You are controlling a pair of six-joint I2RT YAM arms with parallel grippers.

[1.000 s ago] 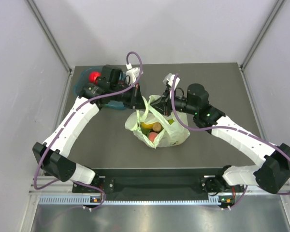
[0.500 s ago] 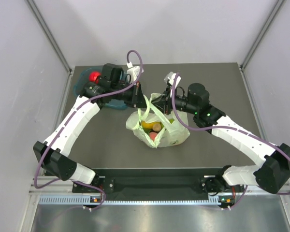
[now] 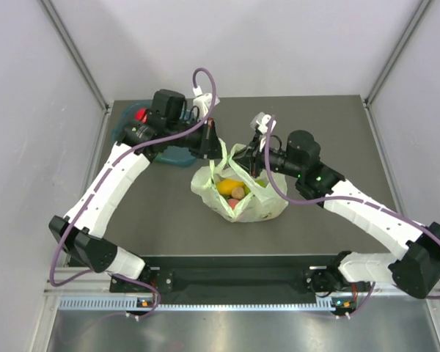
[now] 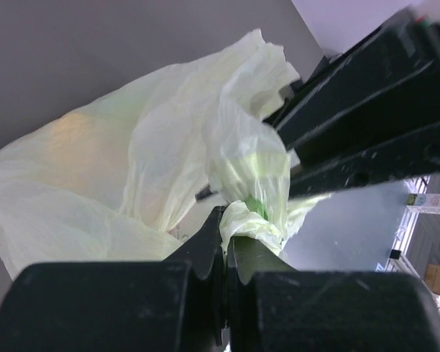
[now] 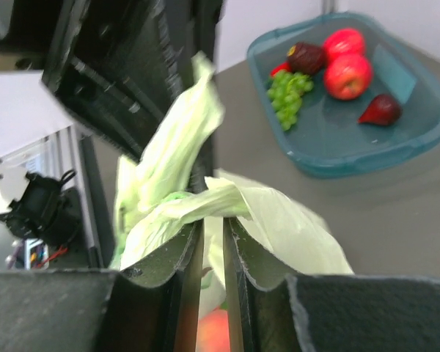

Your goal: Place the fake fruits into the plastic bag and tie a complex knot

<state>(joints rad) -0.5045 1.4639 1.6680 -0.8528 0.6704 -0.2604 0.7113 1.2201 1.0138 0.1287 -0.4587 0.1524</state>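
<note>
**Two tools grip the handles above a part-filled bag**

Both tools meet over the plastic bag [image 3: 268, 207], which sits open-mouthed on the dark surface [image 3: 337, 125] directly beneath them. The left tool [image 4: 224, 236] has its jaws pressed together on a bunched pale green handle. The right tool [image 5: 213, 233] faces it, almost touching, its jaws nearly closed with a flat strip of handle film clamped between them. Below the fingertips, inside the bag, lie fake fruits [image 3: 233, 190], among them a yellow fruit [image 3: 229, 186] and a peach fruit [image 3: 237, 194]. Beyond the left tool, on the side away from the right tool, a teal tray [image 5: 337, 166] holds two red apples [image 5: 348, 73], green grapes [image 5: 289, 92], a dark purple piece [image 5: 306, 55] and a dark red piece [image 5: 381, 110].
</note>
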